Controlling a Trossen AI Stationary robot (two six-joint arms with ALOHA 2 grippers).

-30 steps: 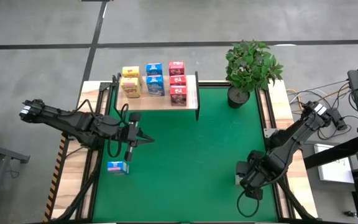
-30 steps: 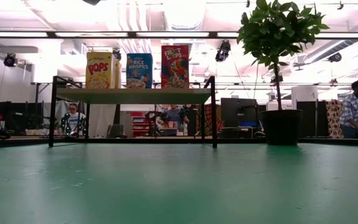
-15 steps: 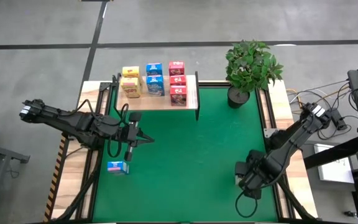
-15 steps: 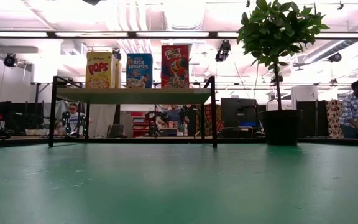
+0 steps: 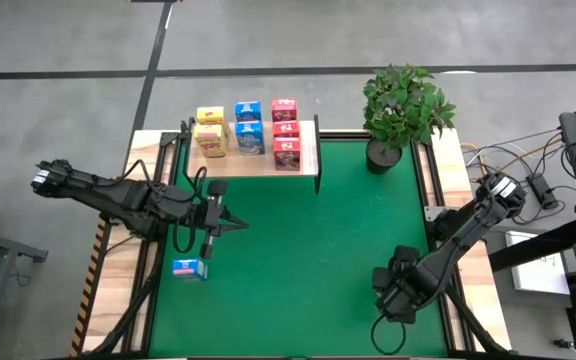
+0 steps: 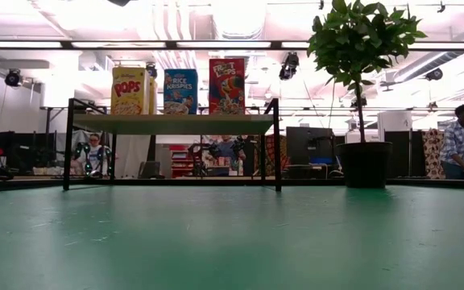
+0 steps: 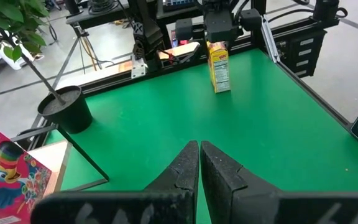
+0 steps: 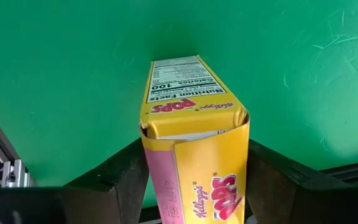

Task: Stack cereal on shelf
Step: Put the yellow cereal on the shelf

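Note:
The shelf stands at the mat's far left and carries two yellow, two blue and three pink-red cereal boxes. The low view shows it with boxes on top. Another blue box lies on the mat near its left edge. My left gripper hangs shut over the mat between that box and the shelf, touching nothing. My right gripper is near the mat's right edge, shut on a yellow Pops box, which the left wrist view shows upright. My right gripper pinches the yellow Pops box between its two fingers, one on each of two opposite sides, near the upper end. The fingers come from above, pointing down. The box stands upright below them; whether its lower end touches the mat I cannot tell.
A potted plant stands at the mat's far right corner, right of the shelf. Thin black posts hold the shelf board above the mat. Open green mat lies between the two arms. People show in the room beyond.
My right gripper, with the yellow box in it, has moved down a little. The left arm and the boxes on the shelf and mat have stayed in place.

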